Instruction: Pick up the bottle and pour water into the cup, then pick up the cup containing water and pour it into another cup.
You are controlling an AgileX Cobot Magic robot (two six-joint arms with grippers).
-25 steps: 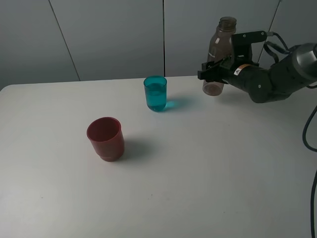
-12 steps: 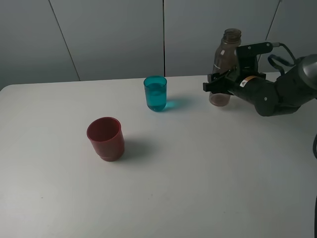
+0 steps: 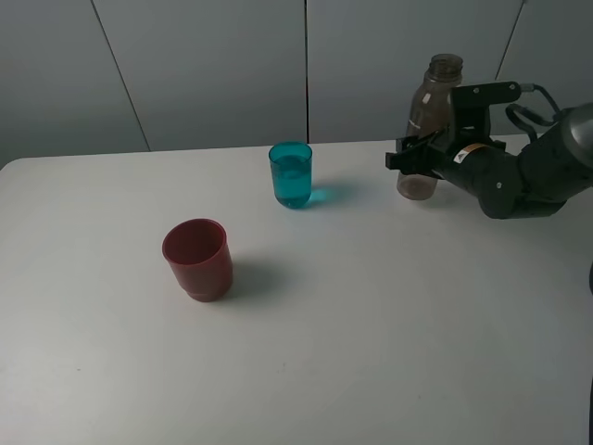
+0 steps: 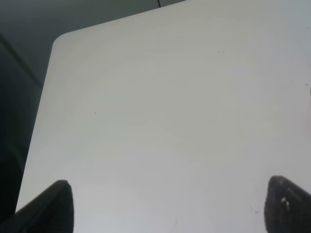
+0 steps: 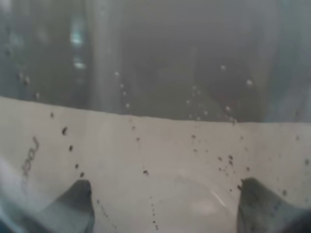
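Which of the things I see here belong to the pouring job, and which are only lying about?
Belong to the job:
- bottle, held by the right gripper
- teal cup, with water in it
- red cup

Only lying about:
- no loose item shows; there is only the white table and the grey wall behind it

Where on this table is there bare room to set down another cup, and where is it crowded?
Bare: the wide stretch of table in front of the red cup and teal cup, and the back left corner. Crowded: back right, where the right gripper grips the bottle.
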